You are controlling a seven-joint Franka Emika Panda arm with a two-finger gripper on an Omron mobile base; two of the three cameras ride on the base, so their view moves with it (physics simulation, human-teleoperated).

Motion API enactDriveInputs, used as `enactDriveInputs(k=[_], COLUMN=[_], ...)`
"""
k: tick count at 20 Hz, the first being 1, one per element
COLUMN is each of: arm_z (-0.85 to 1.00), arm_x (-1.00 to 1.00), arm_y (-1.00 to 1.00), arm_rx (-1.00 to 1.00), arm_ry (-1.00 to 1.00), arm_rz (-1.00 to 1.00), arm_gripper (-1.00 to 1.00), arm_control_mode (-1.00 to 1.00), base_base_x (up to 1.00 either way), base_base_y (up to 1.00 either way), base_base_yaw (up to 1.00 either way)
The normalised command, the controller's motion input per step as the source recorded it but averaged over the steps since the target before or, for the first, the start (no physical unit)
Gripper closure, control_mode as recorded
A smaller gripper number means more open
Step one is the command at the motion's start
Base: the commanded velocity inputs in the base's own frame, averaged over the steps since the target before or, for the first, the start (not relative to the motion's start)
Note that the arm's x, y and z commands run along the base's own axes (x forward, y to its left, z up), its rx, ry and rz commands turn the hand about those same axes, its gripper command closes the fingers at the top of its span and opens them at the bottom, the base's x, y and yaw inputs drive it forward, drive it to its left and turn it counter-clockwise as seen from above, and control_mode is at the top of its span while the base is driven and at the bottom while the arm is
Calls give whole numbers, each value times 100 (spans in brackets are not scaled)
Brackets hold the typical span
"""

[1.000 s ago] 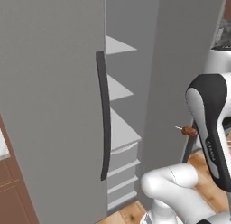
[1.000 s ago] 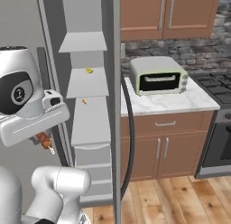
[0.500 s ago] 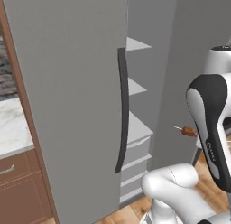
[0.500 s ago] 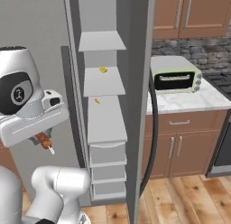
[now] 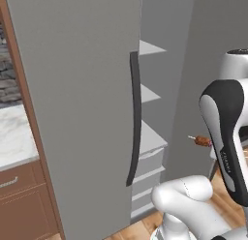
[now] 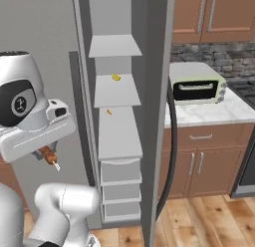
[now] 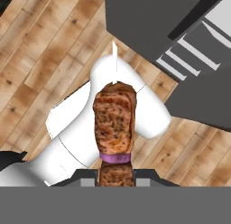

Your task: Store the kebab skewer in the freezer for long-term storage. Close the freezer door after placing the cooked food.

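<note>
The kebab skewer, brown meat chunks on a pale stick, juts out from between my fingertips, with my gripper shut on its near end. It hangs over the wooden floor and my own base. From the base views the skewer is held low beside the arm, a little way in front of the freezer. The freezer stands open, its grey shelves and lower drawers showing. Its grey door with a dark bar handle on the left is shut.
A small yellow item and an orange bit lie on the freezer shelves. The freezer's other door stands edge-on with a dark handle. A toaster oven sits on the marble counter over brown cabinets, to the right.
The whole picture has shifted right in both base views, so the base has driven. The arm keeps the same pose, and the skewer stays in the shut gripper.
</note>
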Motion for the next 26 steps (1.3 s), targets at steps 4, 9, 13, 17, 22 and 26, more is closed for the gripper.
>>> enactDriveInputs(k=[4, 9, 13, 17, 22, 26], arm_z=[0, 0, 0, 0, 0, 0], arm_x=[0, 0, 0, 0, 0, 0], arm_y=[0, 0, 0, 0, 0, 0], arm_rx=[0, 0, 0, 0, 0, 0], arm_ry=[0, 0, 0, 0, 0, 0], arm_rz=[0, 0, 0, 0, 0, 0], arm_gripper=[100, 100, 100, 100, 100, 100], arm_control_mode=[100, 100, 100, 100, 100, 100], base_base_x=[28, 46, 48, 50, 32, 17], base_base_y=[2, 0, 0, 0, -3, -17], base_base_yaw=[0, 0, 0, 0, 1, 2])
